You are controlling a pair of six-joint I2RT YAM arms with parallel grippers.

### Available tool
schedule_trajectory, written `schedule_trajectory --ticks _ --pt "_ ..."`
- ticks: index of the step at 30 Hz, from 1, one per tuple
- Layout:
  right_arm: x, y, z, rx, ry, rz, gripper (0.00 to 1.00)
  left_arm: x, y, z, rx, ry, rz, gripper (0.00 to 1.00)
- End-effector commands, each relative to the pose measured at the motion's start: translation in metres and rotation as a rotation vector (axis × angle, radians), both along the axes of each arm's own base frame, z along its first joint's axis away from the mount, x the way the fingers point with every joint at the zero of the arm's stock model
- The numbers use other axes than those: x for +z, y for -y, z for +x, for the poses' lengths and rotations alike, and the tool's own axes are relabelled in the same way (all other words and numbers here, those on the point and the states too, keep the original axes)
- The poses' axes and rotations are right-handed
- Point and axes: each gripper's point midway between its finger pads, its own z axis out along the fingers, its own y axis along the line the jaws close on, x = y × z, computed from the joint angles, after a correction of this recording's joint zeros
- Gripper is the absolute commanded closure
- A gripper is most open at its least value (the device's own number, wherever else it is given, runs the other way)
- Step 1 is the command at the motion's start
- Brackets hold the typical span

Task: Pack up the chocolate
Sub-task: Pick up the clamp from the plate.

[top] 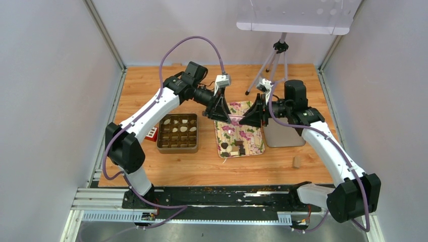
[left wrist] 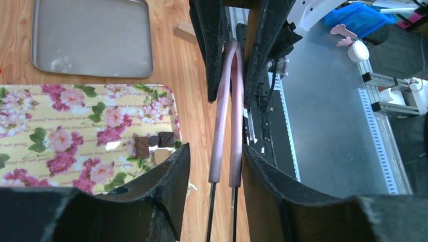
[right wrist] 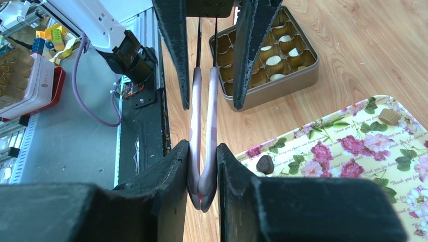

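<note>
Dark brown, cream and tan chocolate (left wrist: 142, 146), round and square

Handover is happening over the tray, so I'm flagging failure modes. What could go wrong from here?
1. The right gripper is shut on the joined end of the pink tongs. The left gripper has its jaws apart around the thin wire end, not touching it. If the right lets go too early, the tongs will likely drop.
2. The tongs hang over the floral tray, so a drop could scatter the chocolate pieces.
3. The thin wire end may slip or twist between the wide fingers.
</note>
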Motion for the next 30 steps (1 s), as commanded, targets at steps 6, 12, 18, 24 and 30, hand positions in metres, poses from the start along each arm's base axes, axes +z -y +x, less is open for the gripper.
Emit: schedule_trajectory --ticks 6,12,18,24,30 --pt "0.017 -0.002 -0.001 0.018 0.073 0.038 0.8 0.009 0.0 0.001 -0.036 0.058 -0.021 0.52" --pt "0.016 -0.002 -0.001 0.015 0.073 0.036 0.8 0.002 -0.009 -0.002 -0.085 0.106 0.003 0.45" --pt "0.014 -0.002 -0.001 0.011 0.07 0.035 0.78 -0.004 -0.012 -0.004 -0.125 0.102 0.035 0.61" --pt "0.01 0.0 -0.001 0.0 0.067 0.022 0.66 -0.004 -0.013 -0.003 -0.118 0.109 0.036 0.71" --pt "0.003 0.022 -0.007 -0.037 0.059 -0.055 0.34 -0.018 -0.022 0.008 -0.056 0.152 0.141 0.74"
